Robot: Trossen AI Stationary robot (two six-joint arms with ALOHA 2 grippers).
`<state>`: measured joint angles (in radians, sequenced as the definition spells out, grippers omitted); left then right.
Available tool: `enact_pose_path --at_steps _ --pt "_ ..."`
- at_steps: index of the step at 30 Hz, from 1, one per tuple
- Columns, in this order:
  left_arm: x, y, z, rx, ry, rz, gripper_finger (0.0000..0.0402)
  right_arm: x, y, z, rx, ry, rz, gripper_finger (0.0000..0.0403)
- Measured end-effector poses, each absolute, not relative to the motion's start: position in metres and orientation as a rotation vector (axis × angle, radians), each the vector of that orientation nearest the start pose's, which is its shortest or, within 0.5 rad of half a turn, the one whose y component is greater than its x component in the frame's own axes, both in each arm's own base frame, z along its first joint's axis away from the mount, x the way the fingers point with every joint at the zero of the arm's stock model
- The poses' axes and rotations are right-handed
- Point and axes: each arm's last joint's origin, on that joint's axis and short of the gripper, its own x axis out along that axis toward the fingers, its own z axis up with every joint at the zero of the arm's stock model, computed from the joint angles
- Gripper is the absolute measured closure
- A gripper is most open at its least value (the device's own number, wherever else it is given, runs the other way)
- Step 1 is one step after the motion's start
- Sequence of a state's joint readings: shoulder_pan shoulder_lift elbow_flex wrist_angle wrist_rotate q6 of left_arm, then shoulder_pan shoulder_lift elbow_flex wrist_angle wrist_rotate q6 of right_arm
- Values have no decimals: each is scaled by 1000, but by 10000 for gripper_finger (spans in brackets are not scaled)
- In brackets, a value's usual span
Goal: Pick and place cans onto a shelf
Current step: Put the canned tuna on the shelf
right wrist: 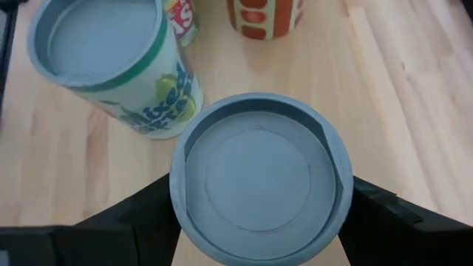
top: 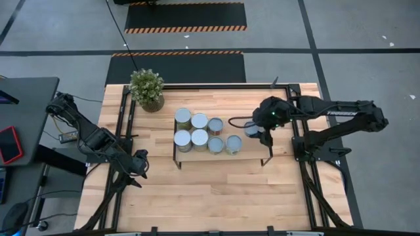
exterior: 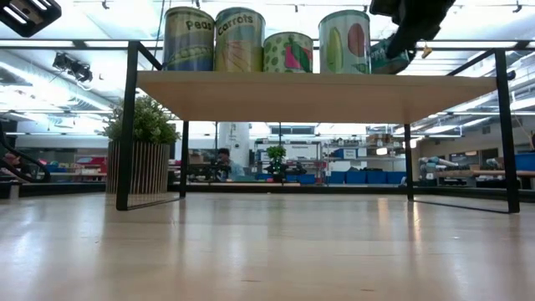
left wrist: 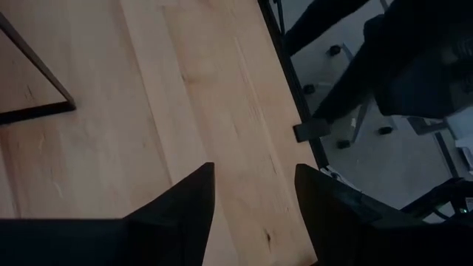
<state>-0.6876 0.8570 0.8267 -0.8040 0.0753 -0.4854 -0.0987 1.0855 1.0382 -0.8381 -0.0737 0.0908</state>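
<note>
My right pincer point(top: 257, 133) is clenched on one can point(right wrist: 260, 176), held tilted above the right part of the shelf point(top: 252, 152), just beside the seven cans point(top: 200, 131) standing in two rows on its left and middle. My left pincer point(top: 140, 172) is partly open and holds nothing, low over the surface point(top: 197, 196) near its left edge. A potted plant point(top: 146, 89) stands behind the shelf.
</note>
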Motion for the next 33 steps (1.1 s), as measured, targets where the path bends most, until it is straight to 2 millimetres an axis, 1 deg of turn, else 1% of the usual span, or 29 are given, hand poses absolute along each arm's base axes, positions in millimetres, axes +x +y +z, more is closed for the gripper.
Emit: enact_pose_path --at_steps 3,7,10,18,25,33 --pt "121 -102 284 -180 961 -500 209 205 -20 311 99 869 -29 105" --pt "121 -102 284 -180 961 -500 209 213 -24 312 33 823 25 105" --pt "121 -102 284 -180 961 -500 209 219 -30 311 -3 800 31 105" --pt "121 -102 284 -180 961 -500 208 236 -46 300 6 789 92 105" --pt "121 -102 284 -180 961 -500 208 249 -50 288 -28 817 132 105" --pt "121 -103 284 -180 960 -500 209 257 -55 285 -91 787 146 99"
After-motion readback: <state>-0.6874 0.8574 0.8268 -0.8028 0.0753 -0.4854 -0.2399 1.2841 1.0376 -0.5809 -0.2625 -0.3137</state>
